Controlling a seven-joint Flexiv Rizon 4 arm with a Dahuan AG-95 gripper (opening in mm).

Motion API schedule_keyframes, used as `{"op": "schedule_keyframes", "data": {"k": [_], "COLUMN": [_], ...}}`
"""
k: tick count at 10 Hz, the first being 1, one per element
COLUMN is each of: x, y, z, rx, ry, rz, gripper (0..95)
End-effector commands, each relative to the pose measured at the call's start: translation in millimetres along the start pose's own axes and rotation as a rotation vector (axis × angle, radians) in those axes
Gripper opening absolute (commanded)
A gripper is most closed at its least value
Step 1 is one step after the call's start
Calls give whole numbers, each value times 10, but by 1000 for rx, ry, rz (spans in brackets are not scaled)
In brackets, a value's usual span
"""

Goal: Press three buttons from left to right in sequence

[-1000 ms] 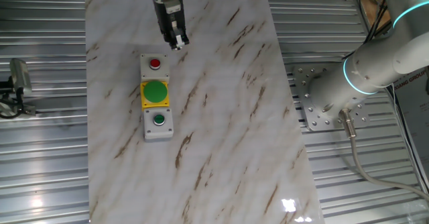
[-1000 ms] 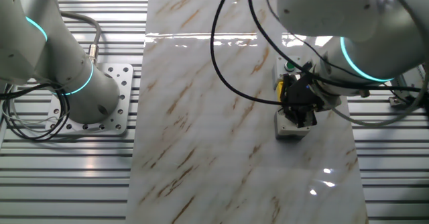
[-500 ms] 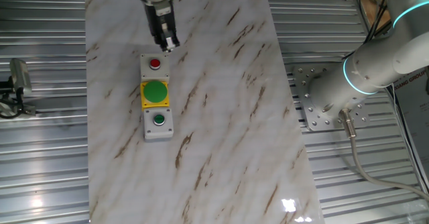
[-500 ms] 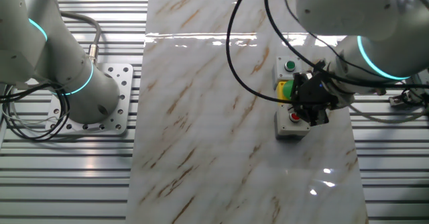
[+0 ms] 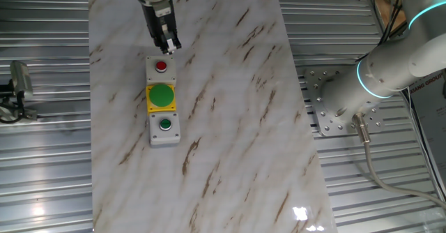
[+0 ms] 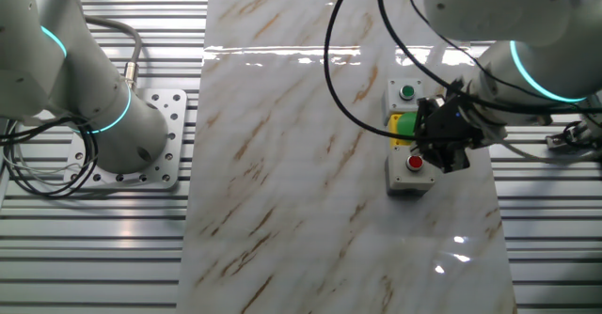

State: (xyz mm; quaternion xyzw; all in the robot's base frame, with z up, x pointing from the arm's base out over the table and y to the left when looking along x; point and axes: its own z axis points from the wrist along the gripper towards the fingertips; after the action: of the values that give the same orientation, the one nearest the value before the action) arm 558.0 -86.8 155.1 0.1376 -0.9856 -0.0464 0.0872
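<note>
Three buttons (image 5: 162,95) sit in a row on the counter (image 5: 230,121). Our gripper (image 5: 168,47) hangs at 12 o'clock from the red one (image 5: 161,66); we cannot tell the jaws' gap.

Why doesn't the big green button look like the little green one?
The big green button is wide and nearly fills its yellow box; the little green button is a small dot on a grey box. The big one is in the middle of the row, the little one at an end. Both are round and green.
</note>
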Motion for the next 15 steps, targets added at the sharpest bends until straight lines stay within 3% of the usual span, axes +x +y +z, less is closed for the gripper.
{"op": "schedule_keyframes", "data": {"k": [1,9,15], "x": [-12,27,19], "y": [5,50,56], "z": [-15,133,141], "rx": [0,24,35], "ry": [-6,-34,-41], "rz": [0,-1,-30], "gripper": [0,0,0]}}
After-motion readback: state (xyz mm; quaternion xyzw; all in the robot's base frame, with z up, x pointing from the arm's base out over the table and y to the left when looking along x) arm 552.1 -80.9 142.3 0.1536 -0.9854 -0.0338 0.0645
